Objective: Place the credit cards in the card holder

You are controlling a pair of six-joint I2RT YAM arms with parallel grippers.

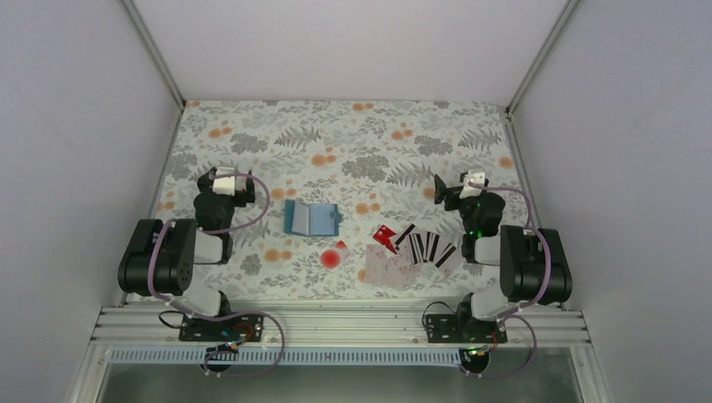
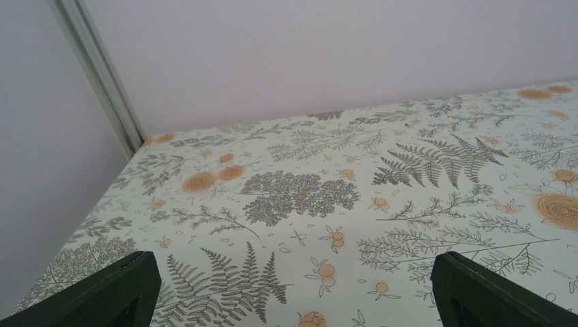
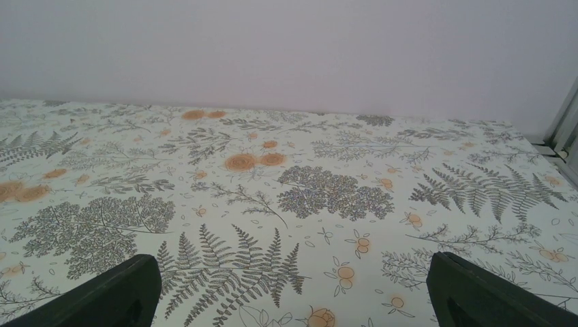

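Note:
The card holder (image 1: 311, 217), blue and lying open like a book, rests near the middle of the flowered table. To its right lie the credit cards: a red one (image 1: 385, 238), a fan of pale cards with black stripes (image 1: 426, 247), and more pale ones (image 1: 386, 269) nearer the front. My left gripper (image 1: 225, 175) hovers left of the holder and stands open with nothing between its fingers (image 2: 293, 276). My right gripper (image 1: 460, 183) is beyond the cards at the right, also open and empty (image 3: 293, 276). Both wrist views show only tablecloth and walls beyond the gripper fingers.
A round red spot (image 1: 332, 258) lies on the cloth in front of the holder. Pale walls with metal corner posts (image 1: 155, 50) close in the table on three sides. An aluminium rail (image 1: 336, 323) carries the arm bases at the near edge.

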